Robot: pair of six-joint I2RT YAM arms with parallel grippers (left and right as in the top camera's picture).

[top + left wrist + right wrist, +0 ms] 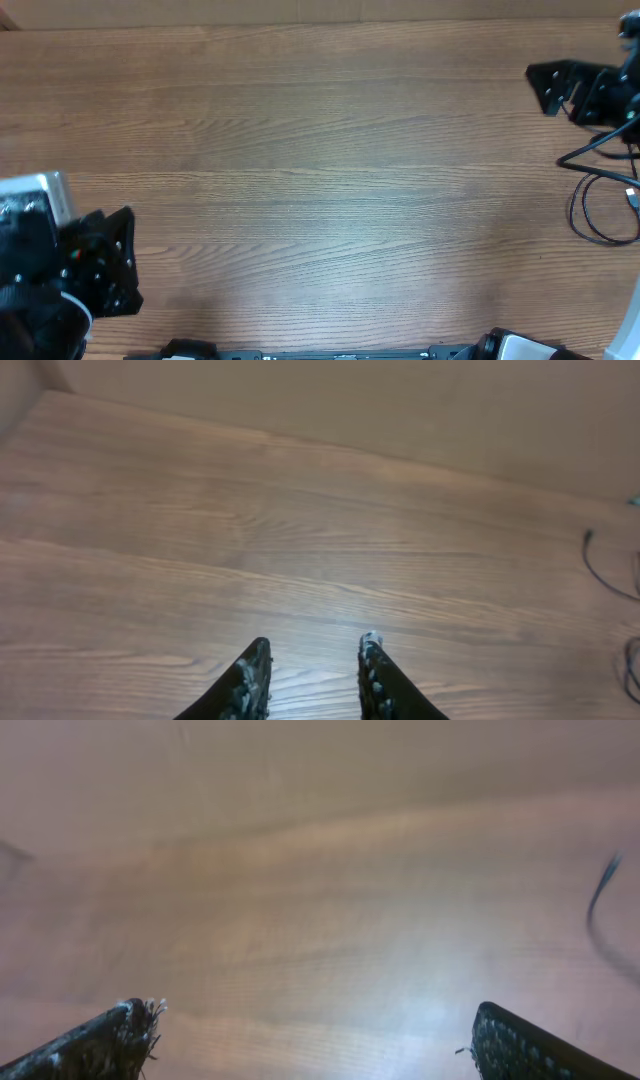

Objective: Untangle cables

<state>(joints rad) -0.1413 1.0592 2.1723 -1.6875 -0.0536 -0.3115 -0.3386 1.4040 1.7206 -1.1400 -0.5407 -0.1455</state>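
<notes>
At the far right edge of the table [320,150], a flat wooden top with long pale-brown grain streaks, the cables [573,208] lie as thin, smooth black cords, far slimmer than any of my fingers [250,680]. From above, one cord bends into a loose oval loop that runs off the right side of the view, its long axis lying roughly along the table edge. Another strand slants from a sharp bend on the left up toward my right arm; whether the cords cross or only touch there I cannot tell. A small silvery plug tip [631,197] sits inside the loop, pointing down along the edge. My left pincer [315,650] hovers over bare wood at the opposite corner, well apart from the cords, its two dark, rough-speckled fingers tapering to blunt ends with a clear gap between them and nothing in it. My right pincer [312,1012] is spread wide, one frayed-looking tip at each lower corner of its blurred view, gripping nothing; a thin dark curve of cord shows at the right of that view, apart from both tips
</notes>
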